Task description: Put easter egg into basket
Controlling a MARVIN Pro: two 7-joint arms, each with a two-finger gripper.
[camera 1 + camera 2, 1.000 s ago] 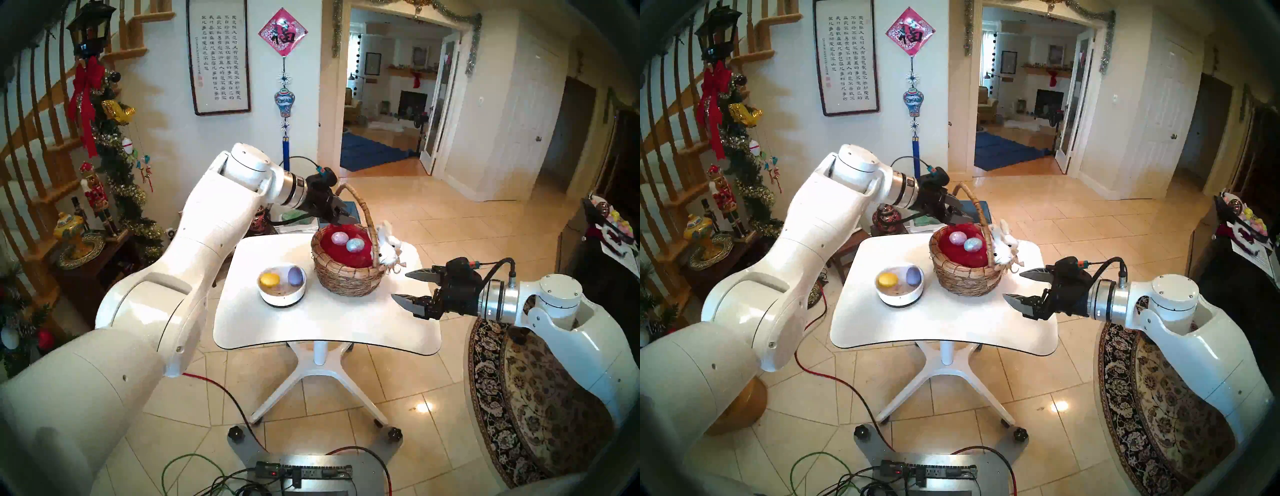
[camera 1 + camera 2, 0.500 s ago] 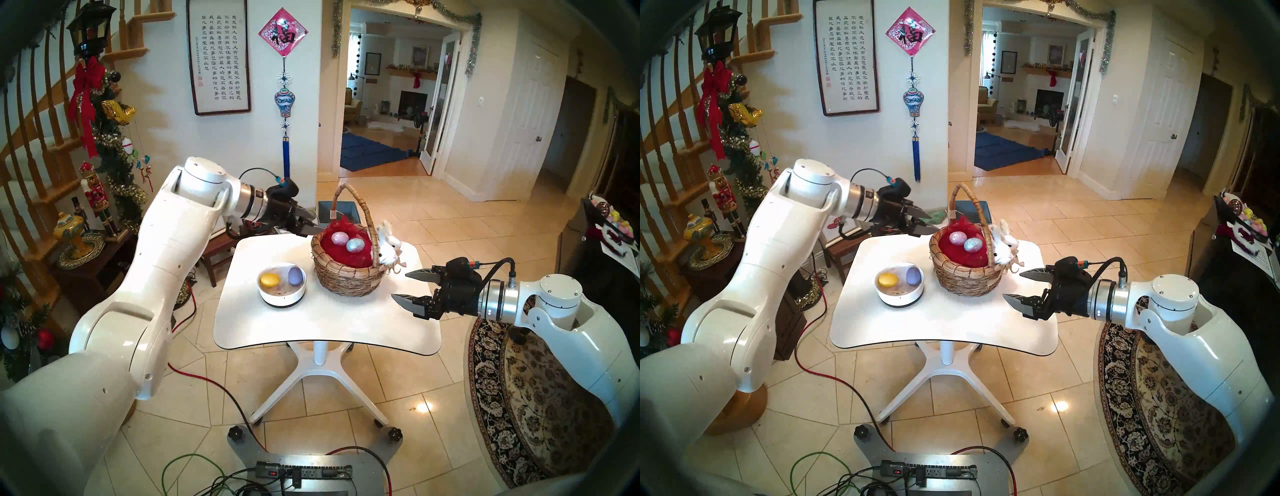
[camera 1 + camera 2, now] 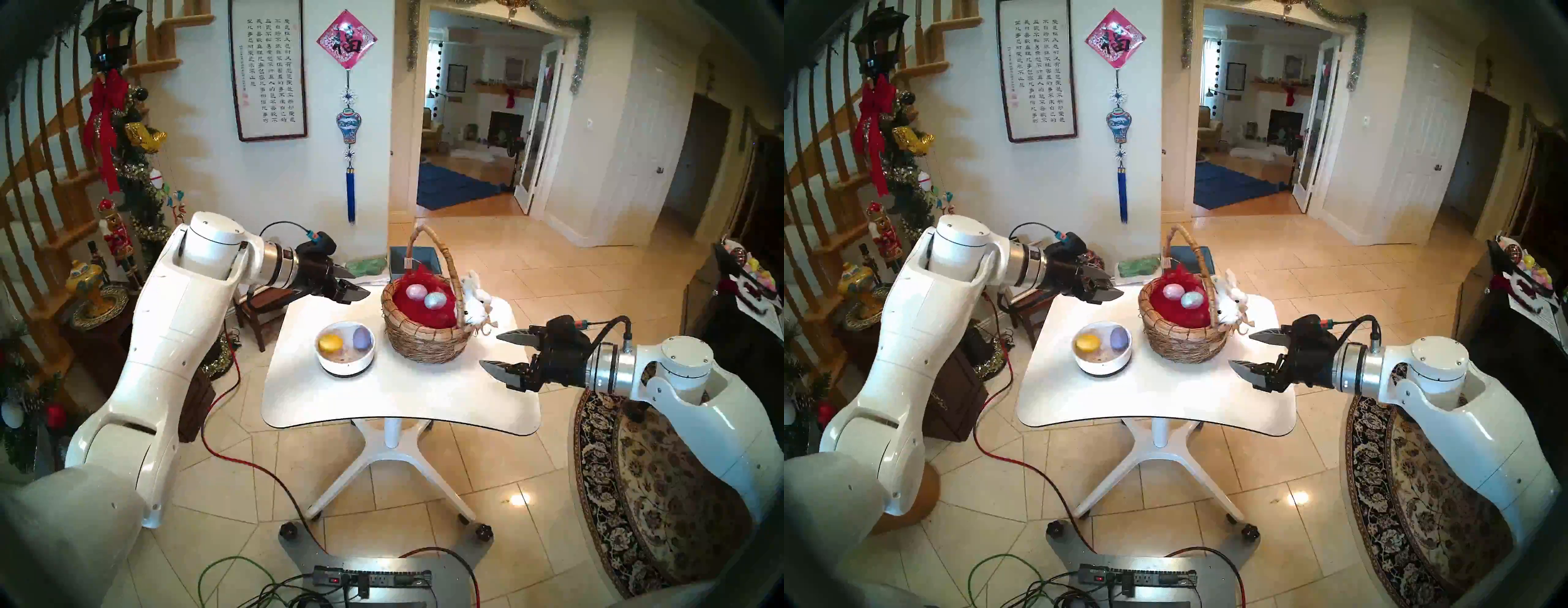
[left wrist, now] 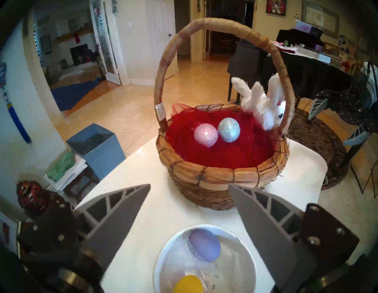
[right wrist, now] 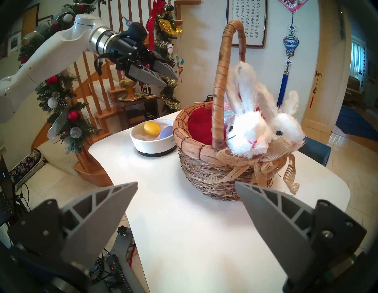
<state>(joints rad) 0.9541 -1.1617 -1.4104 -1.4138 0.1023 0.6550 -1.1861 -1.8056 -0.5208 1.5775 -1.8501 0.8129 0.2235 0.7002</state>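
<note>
The wicker basket (image 3: 426, 339) with a tall handle, red lining and white plush bunnies (image 5: 249, 135) stands at the table's back right. A pink egg (image 3: 415, 291) and a silvery blue egg (image 3: 433, 300) lie in it. Left of it, a white bowl (image 3: 345, 363) holds a yellow egg (image 3: 330, 342) and a purple egg (image 3: 361, 338). My left gripper (image 3: 358, 285) hangs open and empty over the table's back left corner, above and behind the bowl. My right gripper (image 3: 488, 349) stands open and empty just right of the basket.
The small white table (image 3: 399, 395) stands on a star base. A blue box (image 3: 413, 259) sits behind it, and a dark side table (image 3: 259, 303) and the garlanded staircase are at left. There is a patterned rug (image 3: 645, 488) at right. Cables and a power strip (image 3: 373, 579) lie in front.
My left arm has drawn back to the left and down, from over the basket's back rim to the table's back left corner, still open. The right arm has not moved.
</note>
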